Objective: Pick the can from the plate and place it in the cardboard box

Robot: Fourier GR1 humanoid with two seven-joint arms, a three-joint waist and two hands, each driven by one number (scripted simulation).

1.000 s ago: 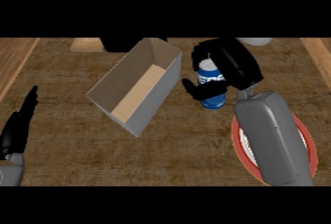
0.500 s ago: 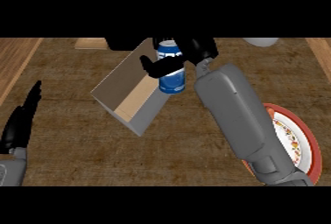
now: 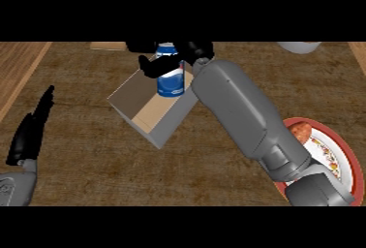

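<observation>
A blue can (image 3: 170,81) with a white band hangs upright over the open cardboard box (image 3: 139,109), its lower end showing well below the box's far rim. My right hand (image 3: 187,51) is shut on the can's upper part, fingers curled round it, with the grey forearm stretching back to the lower right. The red-rimmed plate (image 3: 342,152) lies at the right, partly hidden under that forearm, with no can on it. My left hand (image 3: 30,131) rests open at the left edge, fingers straight and pointing up.
A white bowl's rim (image 3: 298,47) shows at the top right. A tan block (image 3: 107,46) lies at the back behind the box. Lighter wooden strips (image 3: 18,72) run along the counter's left and right sides.
My right hand has carried the can from beside the plate leftward to above the box, then lowered it slightly toward the opening. The plate has come more into view. The left hand has stayed still.
</observation>
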